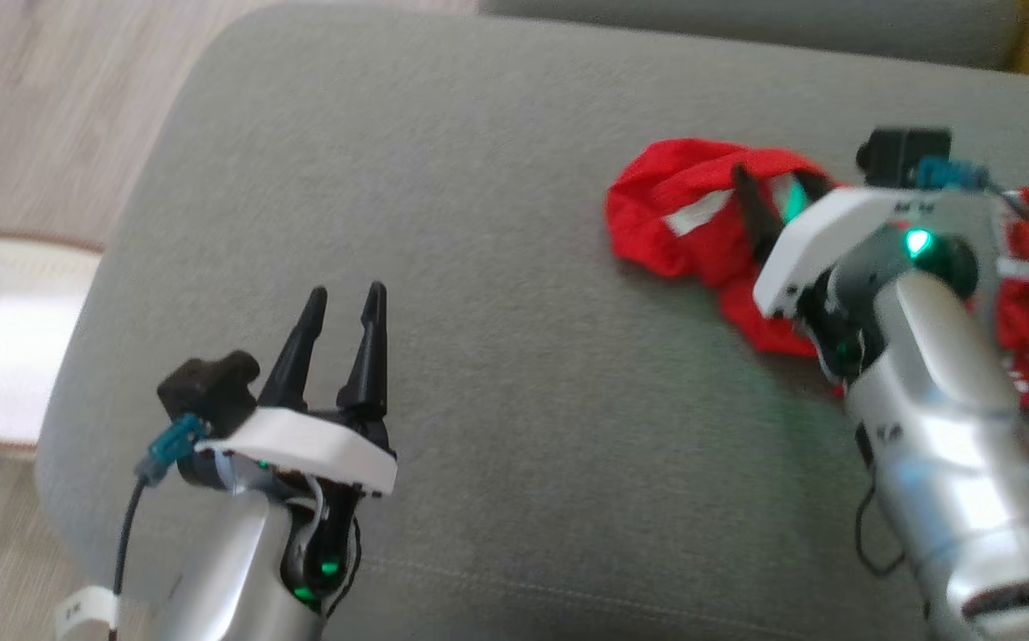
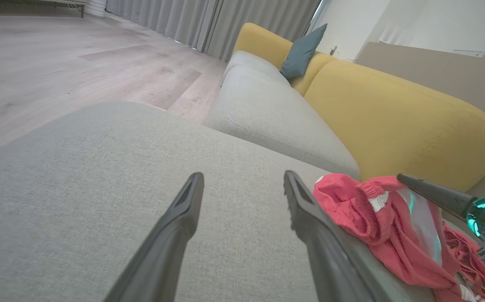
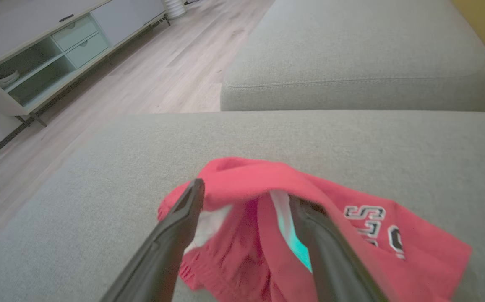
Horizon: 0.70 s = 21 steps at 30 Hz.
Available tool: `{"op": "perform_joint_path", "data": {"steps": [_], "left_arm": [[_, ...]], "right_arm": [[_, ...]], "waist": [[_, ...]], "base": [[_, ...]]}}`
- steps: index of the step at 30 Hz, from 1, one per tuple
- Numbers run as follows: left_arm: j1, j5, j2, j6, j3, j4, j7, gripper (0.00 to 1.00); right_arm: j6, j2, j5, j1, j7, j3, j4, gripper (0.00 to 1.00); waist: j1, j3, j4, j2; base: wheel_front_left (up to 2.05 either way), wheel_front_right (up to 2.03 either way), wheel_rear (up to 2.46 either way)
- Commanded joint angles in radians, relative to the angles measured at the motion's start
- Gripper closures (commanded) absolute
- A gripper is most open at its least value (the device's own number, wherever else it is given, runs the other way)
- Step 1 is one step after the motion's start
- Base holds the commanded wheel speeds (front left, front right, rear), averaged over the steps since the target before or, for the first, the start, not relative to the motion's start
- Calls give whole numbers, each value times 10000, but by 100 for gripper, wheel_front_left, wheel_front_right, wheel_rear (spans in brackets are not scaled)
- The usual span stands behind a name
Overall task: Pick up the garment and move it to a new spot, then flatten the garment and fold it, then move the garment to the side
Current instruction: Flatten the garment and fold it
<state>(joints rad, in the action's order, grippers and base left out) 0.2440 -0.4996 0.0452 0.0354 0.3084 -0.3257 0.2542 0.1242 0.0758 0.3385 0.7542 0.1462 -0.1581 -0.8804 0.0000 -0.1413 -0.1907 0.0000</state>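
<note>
The right end effector (image 3: 246, 195) had its two long dark fingers spread apart, not clamped, and pushed into the folds of a crumpled red garment (image 3: 242, 172) of soft cloth with white trim and white-and-black lettering. One finger (image 3: 175, 226) lay against the garment's left edge and the other was partly tucked under a fold. In the head view the same right end effector (image 1: 781, 198) sat over the middle of the red garment (image 1: 657, 214), whose heap spread out to either side of the pale wrist. The garment rested on the right part of a broad grey fabric seat cushion (image 1: 479, 178), near its far edge. The left end effector (image 1: 347, 294) was well apart from it over bare cushion, its fingers likewise apart with nothing between them. From the left wrist view that end effector (image 2: 243, 176) pointed across the grey cloth, the red garment (image 2: 351, 205) just to its right. Beyond stood a mustard-yellow sofa back (image 2: 393, 109) with a slate-blue pillow (image 2: 303, 50) – and pale wooden flooring (image 1: 34, 107) lay to the left.
</note>
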Motion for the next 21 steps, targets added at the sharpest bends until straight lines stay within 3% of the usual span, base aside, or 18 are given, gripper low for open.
{"op": "perform_joint_path", "data": {"steps": [1, 11, 16, 21], "left_arm": [[120, 127, 112, -1, -357, 366, 76, 0], [-245, 76, 162, -110, -376, 674, 54, 0], [-260, -17, 154, -122, -309, 816, 36, 0], [-165, -181, 126, -57, -205, 899, 41, 0]], "right_arm": [[65, -165, 174, -222, 82, -222, 612, 0], [65, 140, 218, -2829, 584, 550, 3867, 0], [65, -66, -371, -4556, -23, 1281, 5966, 0], [65, -227, -502, -5828, -659, 1540, 7103, 0]], "waist": [[0, 506, 525, 0], [0, 1080, 1465, 0], [0, 948, 1885, 0], [0, 731, 2231, 0]], "base": [[0, 0, 0], [0, 0, 0], [0, 0, 0], [0, 0, 0]]}}
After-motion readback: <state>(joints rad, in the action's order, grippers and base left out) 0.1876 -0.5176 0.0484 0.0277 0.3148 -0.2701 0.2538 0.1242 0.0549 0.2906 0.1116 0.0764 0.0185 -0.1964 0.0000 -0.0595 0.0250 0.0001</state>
